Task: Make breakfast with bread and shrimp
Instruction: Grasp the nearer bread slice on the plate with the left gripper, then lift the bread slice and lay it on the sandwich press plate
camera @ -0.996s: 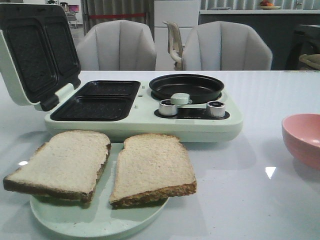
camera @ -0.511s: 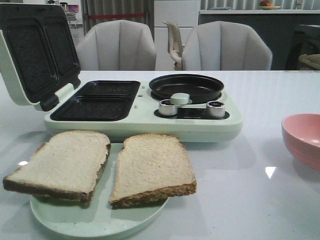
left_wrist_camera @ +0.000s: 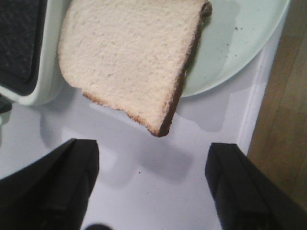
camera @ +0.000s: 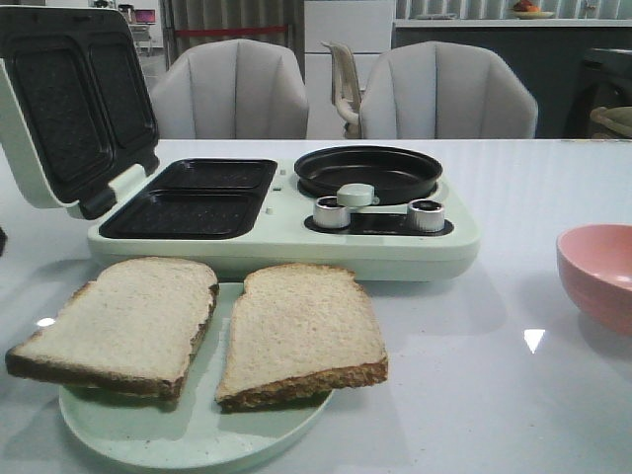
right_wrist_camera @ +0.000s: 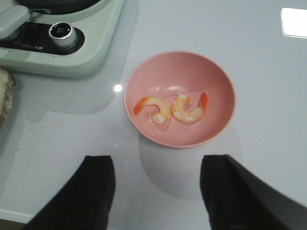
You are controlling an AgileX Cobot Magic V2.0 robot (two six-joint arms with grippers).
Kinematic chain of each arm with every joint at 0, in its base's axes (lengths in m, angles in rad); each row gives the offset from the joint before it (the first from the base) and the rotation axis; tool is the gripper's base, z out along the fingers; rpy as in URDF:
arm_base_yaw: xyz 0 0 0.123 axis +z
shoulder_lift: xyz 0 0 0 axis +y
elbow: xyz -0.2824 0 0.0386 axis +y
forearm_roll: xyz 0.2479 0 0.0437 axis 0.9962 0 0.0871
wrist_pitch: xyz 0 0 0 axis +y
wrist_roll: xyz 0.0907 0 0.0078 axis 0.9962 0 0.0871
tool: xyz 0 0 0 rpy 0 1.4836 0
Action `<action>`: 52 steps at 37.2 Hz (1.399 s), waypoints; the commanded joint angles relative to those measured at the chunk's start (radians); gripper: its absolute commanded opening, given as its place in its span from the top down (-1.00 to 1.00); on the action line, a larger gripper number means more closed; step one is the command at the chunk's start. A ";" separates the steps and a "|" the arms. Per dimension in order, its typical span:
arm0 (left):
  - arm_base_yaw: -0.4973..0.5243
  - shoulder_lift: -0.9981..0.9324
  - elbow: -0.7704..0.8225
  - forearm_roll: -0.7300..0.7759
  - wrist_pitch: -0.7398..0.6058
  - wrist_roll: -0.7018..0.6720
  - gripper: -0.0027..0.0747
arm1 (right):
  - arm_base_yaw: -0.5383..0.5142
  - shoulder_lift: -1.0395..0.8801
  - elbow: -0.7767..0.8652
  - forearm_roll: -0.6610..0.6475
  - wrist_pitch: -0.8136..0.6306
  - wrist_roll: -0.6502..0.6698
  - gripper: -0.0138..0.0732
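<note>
Nothing picked up yet, start of job. Left gripper point(left_wrist_camera: 151, 187) hovers w/ fingers apart near bread point(camera: 197, 331) on plate point(camera: 188, 434); right gripper point(right_wrist_camera: 156, 191) spread over bowl point(right_wrist_camera: 225, 124) w/ shrimp point(right_wrist_camera: 170, 109). Next: drop onto slice edge, pinch

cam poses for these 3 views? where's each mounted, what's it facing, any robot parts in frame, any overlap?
Front: table height, facing forward over bread, plate, cooker; tip of left gripper in frame at left edge.
Left wrist: above the table edge, looking down at one slice; open left gripper shows.
Right wrist: looking down at shrimp in the bowl; open right gripper shows.
Shared: bowl and cooker, front and right wrist; bread, front and left wrist.
</note>
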 commanded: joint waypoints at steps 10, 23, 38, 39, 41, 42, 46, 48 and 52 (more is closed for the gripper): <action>-0.004 0.252 -0.047 0.222 -0.152 -0.021 -0.38 | -0.006 0.004 -0.027 -0.005 -0.062 -0.008 -0.48; 0.011 0.328 -0.064 0.409 -0.153 -0.233 -0.22 | -0.006 0.004 -0.027 -0.005 -0.062 -0.008 -0.48; 0.009 0.328 -0.064 0.409 -0.126 -0.250 0.57 | -0.006 0.004 -0.027 -0.005 -0.062 -0.008 -0.48; 0.009 0.328 -0.064 0.407 -0.126 -0.250 0.61 | -0.006 0.004 -0.027 -0.005 -0.062 -0.008 -0.48; 0.009 0.328 -0.064 0.400 -0.126 -0.250 0.68 | -0.006 0.004 -0.027 -0.005 -0.062 -0.008 -0.48; 0.009 0.328 -0.064 0.386 -0.126 -0.250 0.67 | -0.006 0.004 -0.027 -0.005 -0.062 -0.008 -0.48; -0.022 0.291 -0.071 0.328 -0.093 -0.250 0.67 | -0.006 0.004 -0.027 -0.005 -0.062 -0.008 -0.48; -0.067 0.252 -0.082 0.310 -0.029 -0.250 0.67 | -0.006 0.004 -0.027 -0.005 -0.062 -0.008 -0.48; -0.154 0.149 -0.086 0.302 0.089 -0.250 0.67 | -0.006 0.004 -0.027 -0.005 -0.062 -0.008 -0.48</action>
